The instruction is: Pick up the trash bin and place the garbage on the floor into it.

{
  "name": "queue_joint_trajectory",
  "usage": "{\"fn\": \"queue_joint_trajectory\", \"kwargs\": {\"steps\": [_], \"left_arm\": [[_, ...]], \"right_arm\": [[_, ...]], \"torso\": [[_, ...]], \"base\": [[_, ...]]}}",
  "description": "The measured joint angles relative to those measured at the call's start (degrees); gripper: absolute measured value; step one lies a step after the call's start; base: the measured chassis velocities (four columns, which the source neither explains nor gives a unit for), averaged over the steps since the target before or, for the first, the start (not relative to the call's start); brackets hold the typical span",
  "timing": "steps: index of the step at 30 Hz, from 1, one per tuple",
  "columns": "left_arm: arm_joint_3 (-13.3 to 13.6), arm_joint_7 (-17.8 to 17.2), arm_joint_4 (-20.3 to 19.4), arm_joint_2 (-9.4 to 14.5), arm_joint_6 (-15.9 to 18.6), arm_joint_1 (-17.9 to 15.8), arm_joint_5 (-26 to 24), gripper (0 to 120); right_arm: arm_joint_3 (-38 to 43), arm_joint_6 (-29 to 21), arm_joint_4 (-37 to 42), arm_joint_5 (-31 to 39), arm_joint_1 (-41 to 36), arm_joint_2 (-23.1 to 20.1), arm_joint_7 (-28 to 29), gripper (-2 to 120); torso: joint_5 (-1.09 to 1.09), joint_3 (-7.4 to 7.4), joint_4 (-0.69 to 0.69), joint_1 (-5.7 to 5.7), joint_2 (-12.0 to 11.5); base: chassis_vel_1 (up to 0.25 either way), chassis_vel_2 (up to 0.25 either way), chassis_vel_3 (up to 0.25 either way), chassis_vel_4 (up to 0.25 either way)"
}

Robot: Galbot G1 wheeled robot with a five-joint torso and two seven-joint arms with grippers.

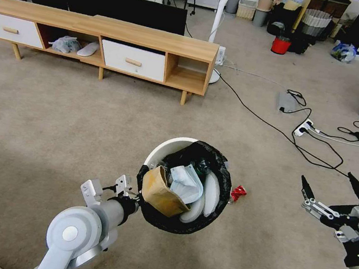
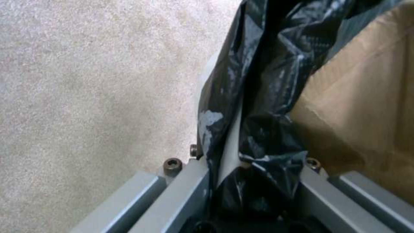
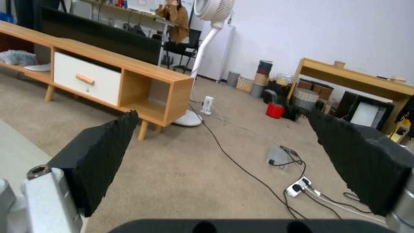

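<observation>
The left gripper (image 1: 136, 191) is clamped on the near rim of the trash bin (image 1: 173, 148), held above the floor (image 1: 54, 123); a red wrapper (image 1: 238, 192) lies just beside it; the right gripper (image 1: 330, 185) hangs wide open and empty over bare carpet.

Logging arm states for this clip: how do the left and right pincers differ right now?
The left pincer is shut on the bin, clamping its rim and black liner; the right pincer is open and holds nothing. The left one is at the bin's near-left edge; the right one hangs off to the bin's right, apart from it and from the red wrapper on the floor. Both are raised above the carpet.
</observation>
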Motion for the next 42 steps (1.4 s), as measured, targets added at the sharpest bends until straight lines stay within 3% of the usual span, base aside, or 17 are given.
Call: {"fn": "queue_joint_trajectory", "kwargs": {"steps": [42], "left_arm": [[0.5,1.3,0.0,1.3,-0.2,0.3,0.9,0]], "right_arm": [[1.4,-0.6,0.4,2.2,-0.3,0.6,-0.3,100]], "torso": [[0.0,0.0,0.0,0.01,0.0]], "base": [[0.0,0.0,0.0,0.0]]}}
